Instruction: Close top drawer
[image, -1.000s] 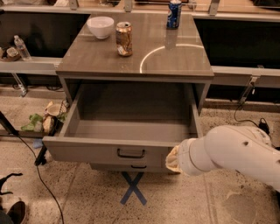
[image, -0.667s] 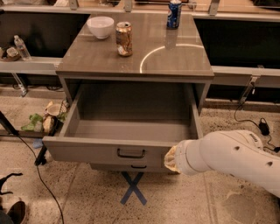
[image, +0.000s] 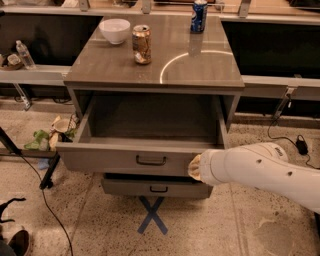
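Matte grey top drawer (image: 115, 159) with black bar handle (image: 151, 161); tan-tipped gripper (image: 194, 167) on white arm (image: 260, 170) at the drawer's right front corner. Above the drawer, white bowl (image: 114, 30), gold-brown can (image: 142, 44), blue can (image: 199, 16). Below the drawer, blue tape X (image: 151, 215) on speckled beige floor (image: 100, 225).

Grey cabinet on a speckled floor, dark bays behind.
Terrazzo-type floor (image: 100, 230) was pale & flecked, w/ a blue tape X (image: 151, 216) just in front of the cabinet (image: 100, 67). A ceiling light showed as a bright arc (image: 167, 65) on the cabinet top. Grey ledge (image: 280, 81) ran L to R behind, black recesses above it. Black cable (image: 42, 192) crossed the floor at L; crumpled litter (image: 47, 137) lay nearby. Gripper (image: 195, 167) sat low at the cabinet's front R.
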